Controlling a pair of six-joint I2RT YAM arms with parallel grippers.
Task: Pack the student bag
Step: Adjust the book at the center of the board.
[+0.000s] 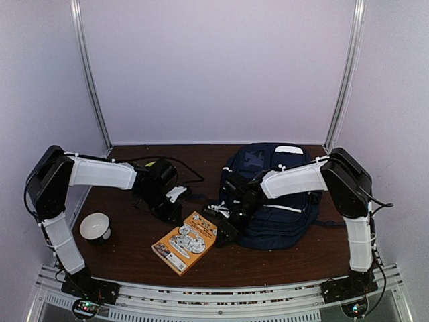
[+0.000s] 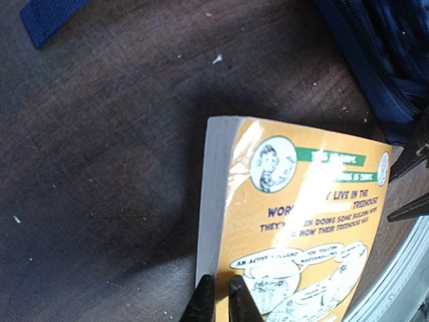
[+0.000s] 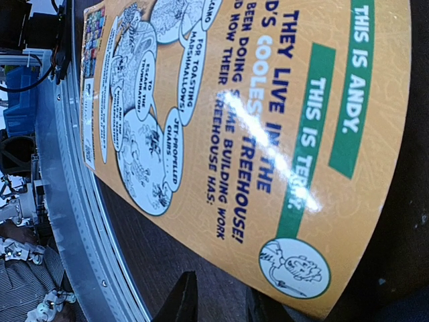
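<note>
Top: student bag (image 1: 271, 227), right-rear on bench (image 1: 134, 265), is being overlapped by the right arm; orange book (image 1: 186, 241) beside it; white cup (image 1: 95, 227) left.
Left wrist: left pincer (image 2: 220, 290) is being held narrow above the book.
Right wrist: right pincer (image 3: 221, 298) is being held part-open at the book's corner.

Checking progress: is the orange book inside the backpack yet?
No, the orange book lies on the table beside the student bag.

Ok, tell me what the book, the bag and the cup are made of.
The book is paper with a glossy card cover: glare streaks across it. The student bag looks like matte navy woven fabric, probably synthetic, with soft folds and seams. The cup is smooth and white, ceramic or plastic; too small to tell.
</note>
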